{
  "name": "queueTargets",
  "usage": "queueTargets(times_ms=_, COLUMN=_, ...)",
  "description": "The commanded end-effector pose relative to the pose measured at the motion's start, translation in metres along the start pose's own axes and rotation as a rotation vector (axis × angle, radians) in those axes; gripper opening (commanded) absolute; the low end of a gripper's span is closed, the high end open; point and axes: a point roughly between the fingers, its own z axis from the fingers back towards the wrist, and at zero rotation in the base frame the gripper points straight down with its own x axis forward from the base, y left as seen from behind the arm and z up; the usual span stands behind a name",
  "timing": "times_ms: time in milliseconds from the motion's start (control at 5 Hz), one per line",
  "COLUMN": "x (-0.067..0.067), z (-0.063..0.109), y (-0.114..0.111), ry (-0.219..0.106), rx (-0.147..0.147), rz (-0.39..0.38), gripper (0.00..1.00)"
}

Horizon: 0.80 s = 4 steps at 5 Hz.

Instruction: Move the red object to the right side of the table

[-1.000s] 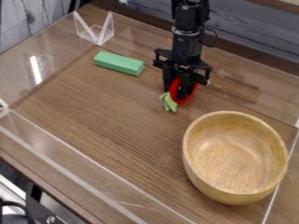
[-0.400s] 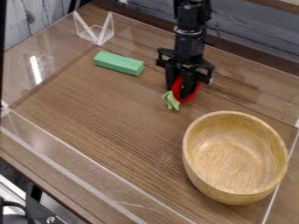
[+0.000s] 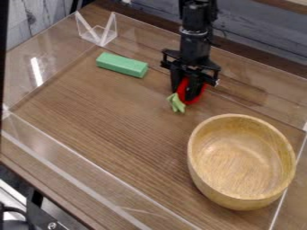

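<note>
So — one pincer (image 3: 186, 87), clamped on one red toy (image 3: 191, 89); one bowl (image 3: 241, 159), one green block (image 3: 122, 65).

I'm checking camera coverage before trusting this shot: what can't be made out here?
All in the single camera view:
- Fingertips of the gripper: dark and blurred, so their hold on the red object is unclear.
- Red object: partly hidden by the gripper.
- Arm: cut off by the top edge.
- Inside of the black thing at bottom left: cut off by the edges.

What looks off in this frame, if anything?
Nothing stands out: no spill or damage visible. The red toy is at the end effector, the green block and bowl sit upright on the table.
</note>
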Motion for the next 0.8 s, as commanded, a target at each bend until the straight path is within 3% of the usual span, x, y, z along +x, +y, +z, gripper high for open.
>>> queueTargets(times_ms=0, x=0.0038, z=0.0008, y=-0.0161, ry=-0.006, rx=-0.006, rz=-0.058, gripper=0.0)
queueTargets(times_ms=600, x=0.0036, z=-0.0007, y=-0.0229, ry=0.014, rx=-0.021, rz=-0.079, gripper=0.0)
